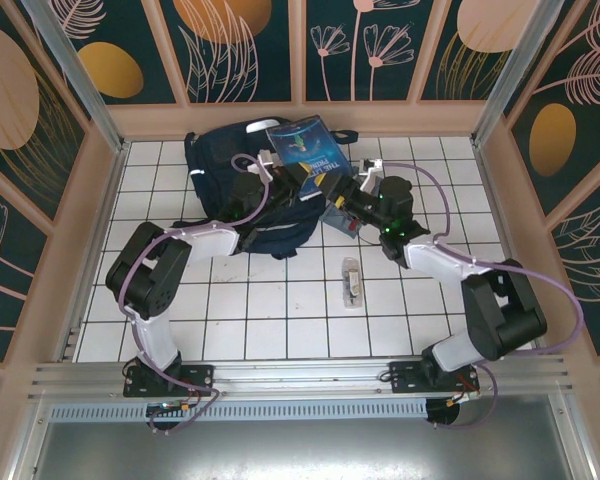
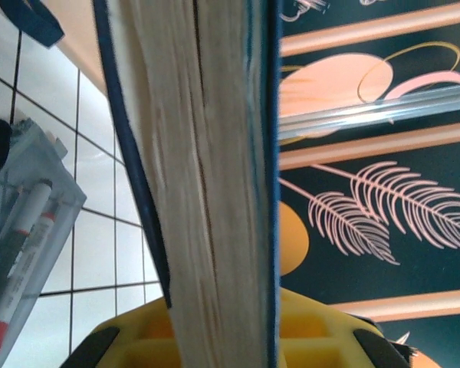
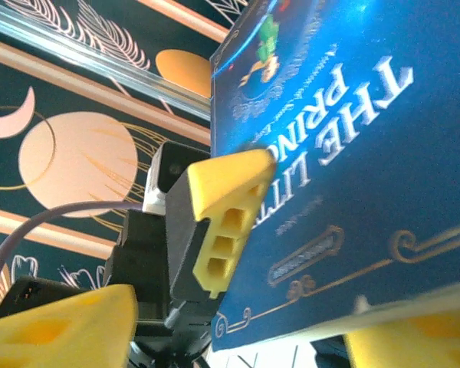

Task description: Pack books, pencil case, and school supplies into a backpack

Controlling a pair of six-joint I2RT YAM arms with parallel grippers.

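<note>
My left gripper [image 1: 285, 178] is shut on the dark blue book [image 1: 306, 148] and holds it upright above the navy backpack [image 1: 225, 175]. In the left wrist view the book's page edge [image 2: 215, 192] runs up from between my yellow jaws [image 2: 222, 333]. The right gripper [image 1: 352, 195] is open just right of the book. In its wrist view the cover [image 3: 368, 153] looms close, its lower corner above my spread right gripper [image 3: 241, 326], and a left finger [image 3: 222, 222] presses on the cover. The grey pencil case [image 2: 15, 245] lies on the tiles, partly under my right gripper [image 1: 336, 216]. The clear school supplies packet [image 1: 352, 280] lies nearer the front.
The white tiled floor [image 1: 280, 320] is walled on three sides by patterned panels [image 1: 250, 50]. An aluminium rail [image 1: 300, 385] runs along the near edge by the arm bases.
</note>
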